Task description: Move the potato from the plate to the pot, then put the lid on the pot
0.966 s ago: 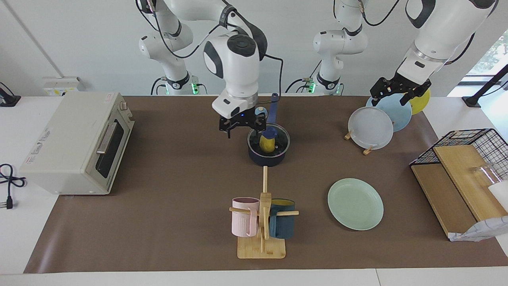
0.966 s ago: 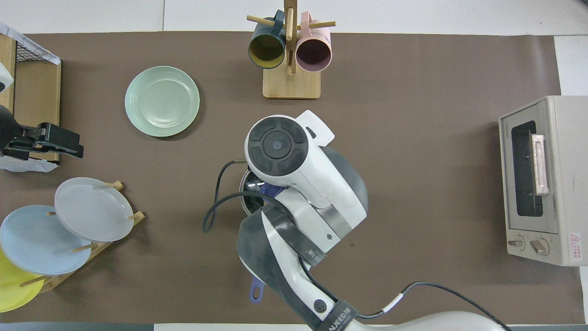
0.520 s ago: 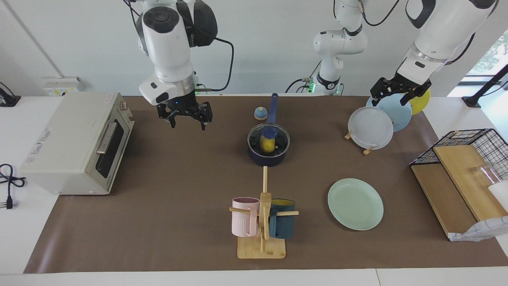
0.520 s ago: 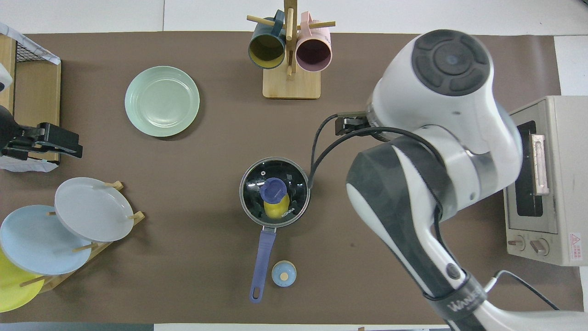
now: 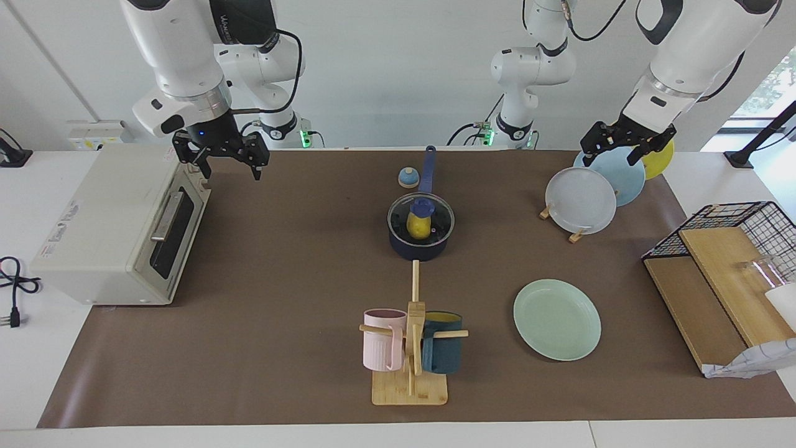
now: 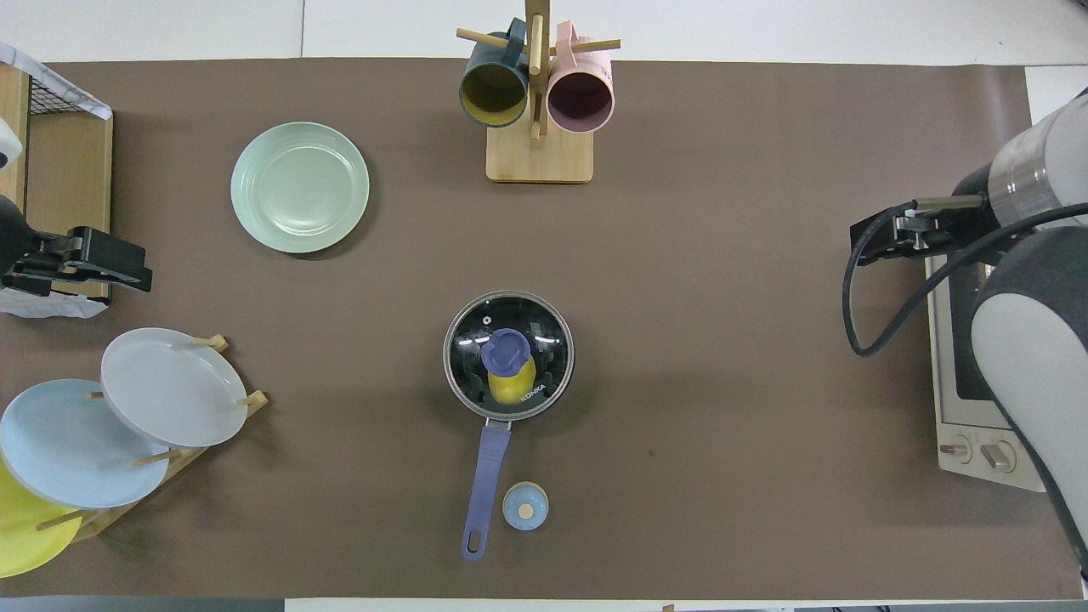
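The navy pot (image 5: 420, 247) stands in the middle of the table, its blue handle (image 6: 482, 484) pointing toward the robots. The glass lid (image 5: 438, 216) with its blue knob (image 6: 506, 350) sits on the pot. The yellow potato (image 5: 418, 228) lies inside, seen through the glass, and shows in the overhead view (image 6: 512, 389) too. The mint-green plate (image 5: 556, 318) lies bare, farther from the robots, toward the left arm's end. My right gripper (image 5: 229, 163) is open and empty, raised over the mat beside the toaster oven. My left gripper (image 5: 610, 152) is open and waits near the plate rack.
A toaster oven (image 5: 118, 224) stands at the right arm's end. A wooden mug rack (image 5: 410, 373) with a pink and a teal mug stands farther out than the pot. A small bell (image 5: 408, 178) sits beside the pot handle. A plate rack (image 5: 587, 199) and a wire basket (image 5: 734, 214) with boards stand at the left arm's end.
My right gripper has left the pot, risen and swung to the toaster oven's end of the table. The lid stays on the pot. The left arm has not moved.
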Available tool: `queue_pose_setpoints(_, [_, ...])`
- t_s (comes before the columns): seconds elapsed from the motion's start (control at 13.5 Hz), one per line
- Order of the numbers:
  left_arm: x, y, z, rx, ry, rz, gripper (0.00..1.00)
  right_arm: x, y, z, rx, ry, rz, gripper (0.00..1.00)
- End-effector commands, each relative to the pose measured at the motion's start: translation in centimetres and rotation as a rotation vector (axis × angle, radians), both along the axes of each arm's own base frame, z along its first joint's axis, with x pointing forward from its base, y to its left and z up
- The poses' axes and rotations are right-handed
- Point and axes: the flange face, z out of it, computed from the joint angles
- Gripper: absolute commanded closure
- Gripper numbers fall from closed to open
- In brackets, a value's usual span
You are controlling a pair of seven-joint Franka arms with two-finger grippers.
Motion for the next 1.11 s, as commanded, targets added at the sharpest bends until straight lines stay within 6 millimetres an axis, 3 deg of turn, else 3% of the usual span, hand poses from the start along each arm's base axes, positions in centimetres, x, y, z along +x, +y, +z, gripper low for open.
queue_pose_setpoints(0.0, [-0.2,0.4,0.4,0.019,-0.014,-0.002,0.00,-0.5,-1.5,-0.5,-0.010,0.010,-0.007,0.00])
queue_pose_setpoints(0.22, [-0.3,0.4,0.5,0.019,-0.014,0.001,0.00,-1.2,-2.2,0.6,-0.018,-0.016,0.009,0.00])
queue_pose_setpoints(0.59, [-0.4,0.6,0.2,0.021,0.000,0.006,0.00,-1.2,-3.9,0.1,-0.027,-0.004,-0.004,0.00])
queue_pose_setpoints(1.04, [-0.4,0.6,0.1,0.021,0.003,0.006,0.00,-1.1,-3.5,0.1,-0.023,-0.009,-0.001,0.00])
